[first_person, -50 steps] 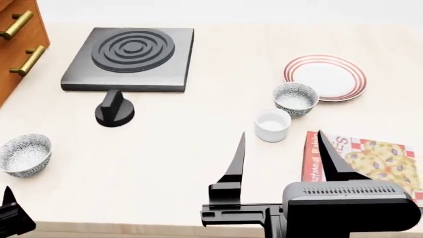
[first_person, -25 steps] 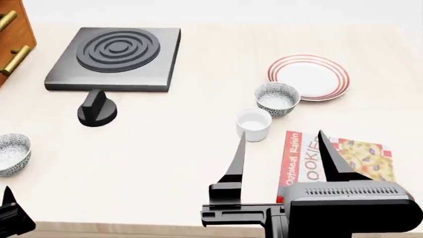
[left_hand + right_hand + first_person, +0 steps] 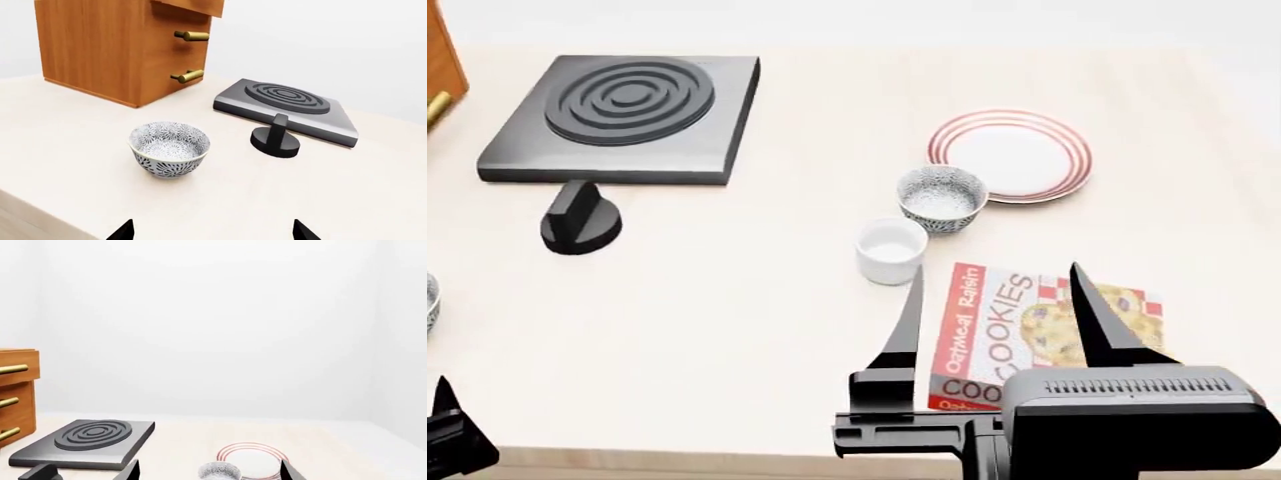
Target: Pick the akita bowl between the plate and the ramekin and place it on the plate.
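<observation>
Through the head view I am looking at the small grey-black speckled akita bowl [image 3: 942,198] sitting upright on the pale beige surface [image 3: 734,300], its far rim just touching or slightly overlapping the edge of the flat white plate with thin red rings [image 3: 1010,155], and the plain glossy white straight-sided ramekin [image 3: 892,251] standing just beside it on the near side. A red oatmeal-raisin cookie box [image 3: 1028,335] is lying flat nearest me. My right gripper [image 3: 998,320] is hovering over that box with its two dark fingers spread wide and nothing between them. Only a dark corner of the left gripper [image 3: 451,440] is showing, so here I cannot tell its state.

The left wrist view is showing the look-alike speckled bowl [image 3: 169,149] near the wooden drawer cabinet [image 3: 127,45], the black square hob plate [image 3: 285,106] and a black knob [image 3: 275,141]; this is not the one I am after. Two finger tips are peeking in well apart, so that gripper is probably spread.

The right wrist view is catching only the top of the target bowl [image 3: 220,471] in front of the plate [image 3: 252,458].

I am judging the bowl to be light, rigid, glazed ceramic, slippery and chippable. I am planning to pinch one wall over the rim, on the side away from the ramekin, and lift gently.
</observation>
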Robot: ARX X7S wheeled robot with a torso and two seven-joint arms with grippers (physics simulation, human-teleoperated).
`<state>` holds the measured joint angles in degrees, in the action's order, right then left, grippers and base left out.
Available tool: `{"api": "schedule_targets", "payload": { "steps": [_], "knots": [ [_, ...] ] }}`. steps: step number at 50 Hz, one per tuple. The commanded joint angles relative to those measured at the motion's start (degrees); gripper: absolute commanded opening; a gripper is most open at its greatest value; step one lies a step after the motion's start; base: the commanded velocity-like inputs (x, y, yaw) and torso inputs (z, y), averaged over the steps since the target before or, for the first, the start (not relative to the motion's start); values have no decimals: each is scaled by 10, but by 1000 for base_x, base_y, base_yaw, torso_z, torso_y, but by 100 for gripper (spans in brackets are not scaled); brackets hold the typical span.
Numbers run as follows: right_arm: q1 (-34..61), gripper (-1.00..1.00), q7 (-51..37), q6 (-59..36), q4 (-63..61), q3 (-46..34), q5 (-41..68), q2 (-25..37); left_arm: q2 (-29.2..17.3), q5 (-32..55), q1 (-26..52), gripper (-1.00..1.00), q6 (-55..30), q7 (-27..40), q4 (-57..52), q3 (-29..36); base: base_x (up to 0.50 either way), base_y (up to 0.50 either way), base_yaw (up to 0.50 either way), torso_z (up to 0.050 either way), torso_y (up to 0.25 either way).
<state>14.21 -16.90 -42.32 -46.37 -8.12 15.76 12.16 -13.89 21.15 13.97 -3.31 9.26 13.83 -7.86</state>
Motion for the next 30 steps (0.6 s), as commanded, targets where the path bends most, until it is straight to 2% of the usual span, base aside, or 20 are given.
{"api": "schedule_targets", "payload": {
  "steps": [1,18,30],
  "knots": [
    [1,100,-4,-1,-2,-1,4,3,-2,2,0,100,0,1,0,2,0,-156,0,0,0],
    [2,100,-9,5,4,-4,7,7,-4,6,-1,100,-4,6,-6,5,0,-156,0,0,0],
    [2,100,-14,7,3,-8,6,12,-5,7,-2,100,-1,6,-5,7,0,-6,0,0,0]
  ]
}}
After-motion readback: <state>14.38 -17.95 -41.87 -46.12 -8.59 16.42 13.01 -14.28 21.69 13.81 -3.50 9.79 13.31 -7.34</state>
